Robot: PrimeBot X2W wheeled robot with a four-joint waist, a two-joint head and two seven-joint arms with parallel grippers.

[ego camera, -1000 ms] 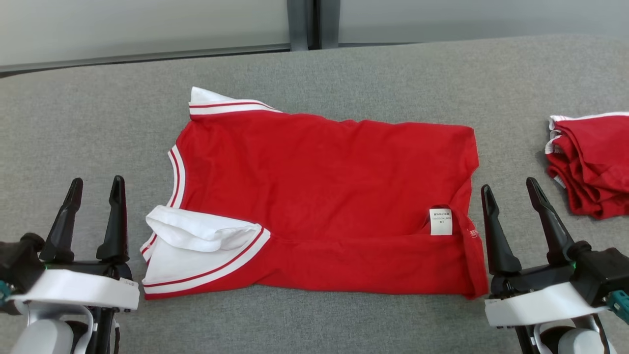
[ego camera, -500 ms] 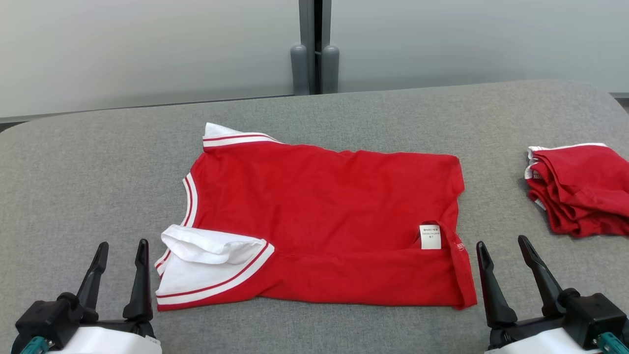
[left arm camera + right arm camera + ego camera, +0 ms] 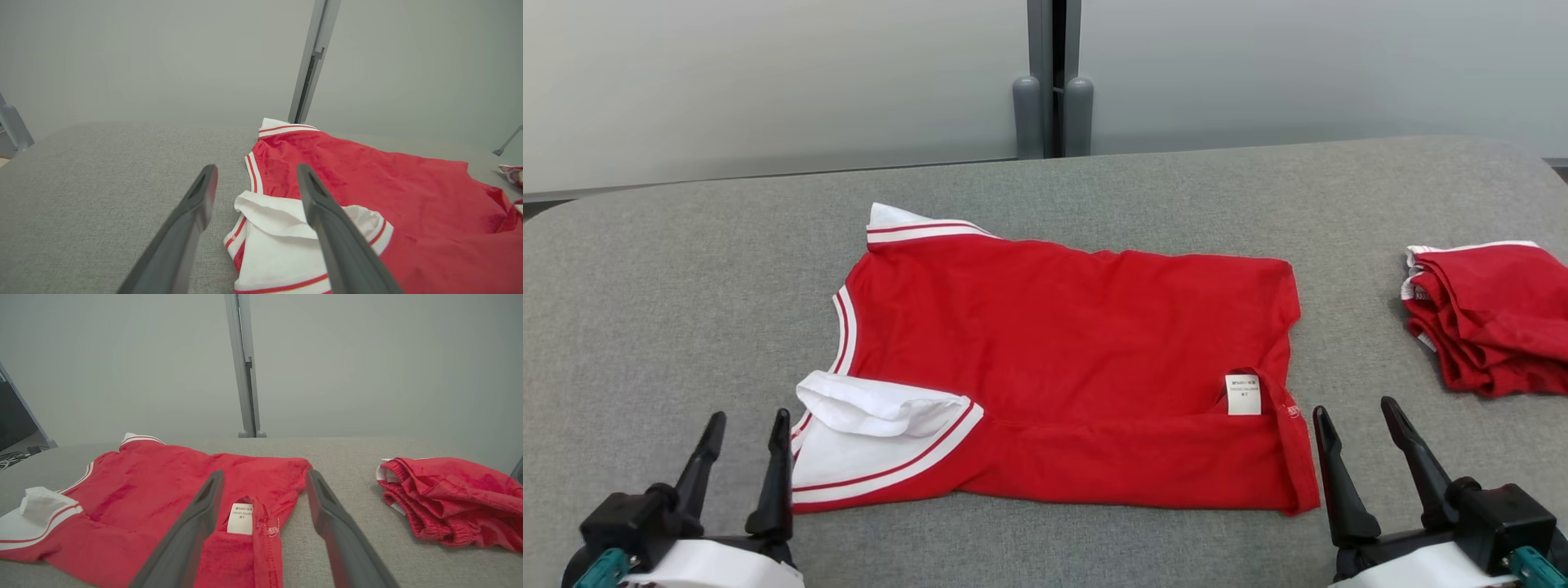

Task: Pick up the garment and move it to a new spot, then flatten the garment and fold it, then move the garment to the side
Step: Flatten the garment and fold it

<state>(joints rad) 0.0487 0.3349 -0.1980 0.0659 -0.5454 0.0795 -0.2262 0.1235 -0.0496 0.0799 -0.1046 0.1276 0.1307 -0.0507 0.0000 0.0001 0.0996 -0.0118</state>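
A red garment [image 3: 1062,351] with white striped sleeves lies spread on the grey table [image 3: 645,310], its near edge folded over and a white label [image 3: 1242,394] showing. The same garment [image 3: 367,192] [image 3: 163,482] appears in both wrist views. My left gripper [image 3: 747,418] stands open just left of the near white sleeve [image 3: 874,433], holding nothing. At the garment's near right corner my right gripper [image 3: 1352,408] is open and empty. The left gripper [image 3: 255,169] and right gripper [image 3: 263,475] are beside the cloth without touching it.
A second red garment [image 3: 1490,314], folded in a bundle, sits at the table's right edge; it also appears as the bundle [image 3: 453,498] in the right wrist view. A grey wall with a vertical post [image 3: 1054,77] stands behind the table.
The head camera has tilted up, so everything sits lower in view. Both grippers have drawn back toward me, away from the garment, staying open. The garment lies as before.
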